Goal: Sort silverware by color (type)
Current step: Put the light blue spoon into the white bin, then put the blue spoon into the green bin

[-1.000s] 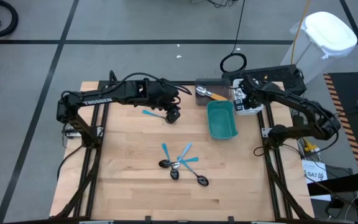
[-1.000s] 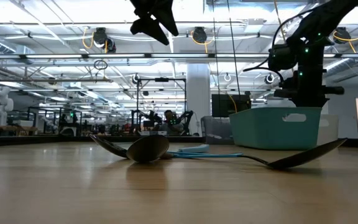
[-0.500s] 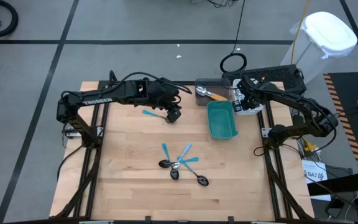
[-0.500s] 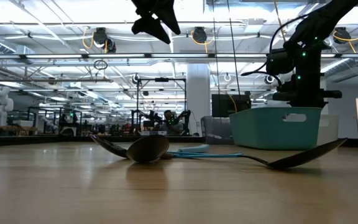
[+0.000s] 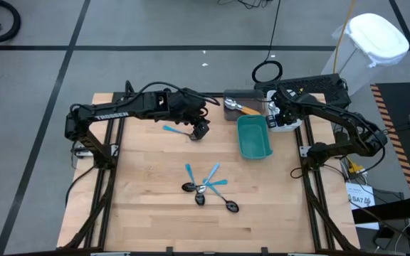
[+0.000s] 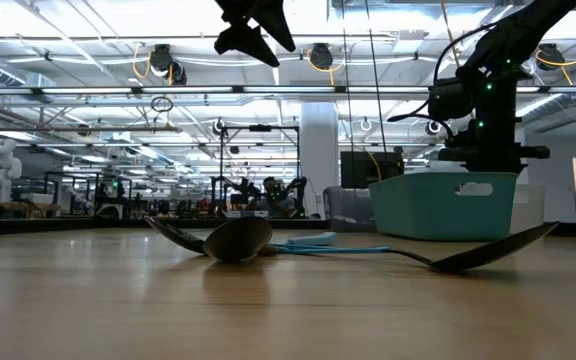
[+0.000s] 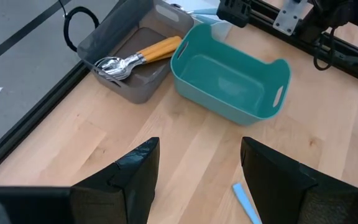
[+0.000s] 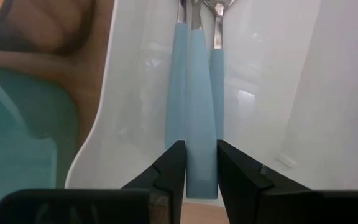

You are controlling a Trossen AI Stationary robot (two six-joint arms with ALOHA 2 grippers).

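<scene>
Nearest the front edge of the wooden table (image 5: 141,185) lies a loose cluster of utensils: black spoons (image 5: 229,205) tangled with blue-handled utensils (image 5: 216,182), all touching or overlapping. In the low view the dark spoon bowls (image 6: 236,238) rest on the wood with a blue handle (image 6: 338,248) lying flat between them.

Farther back, one blue-handled utensil (image 5: 172,130) lies alone on the table, just beside the left gripper (image 5: 199,133). That gripper hangs above the table with its fingers (image 7: 135,171) spread wide — released, grasping nothing.

Beyond it stand the containers, side by side at the far right:
- Teal bin (image 5: 253,137) — interior bare in the left wrist view (image 7: 229,78).
- Gray bin (image 5: 239,106) — holds orange-handled utensils (image 7: 157,50) with silver heads, lying together.
- White bin (image 8: 253,93) — holds blue-handled utensils (image 8: 194,93) lying parallel, heads pointing away from the camera.

The right gripper (image 5: 276,114) is over the white bin. Its fingers (image 8: 173,165) stand narrowly apart on either side of one blue handle; whether they press it or have let go cannot be told.
</scene>
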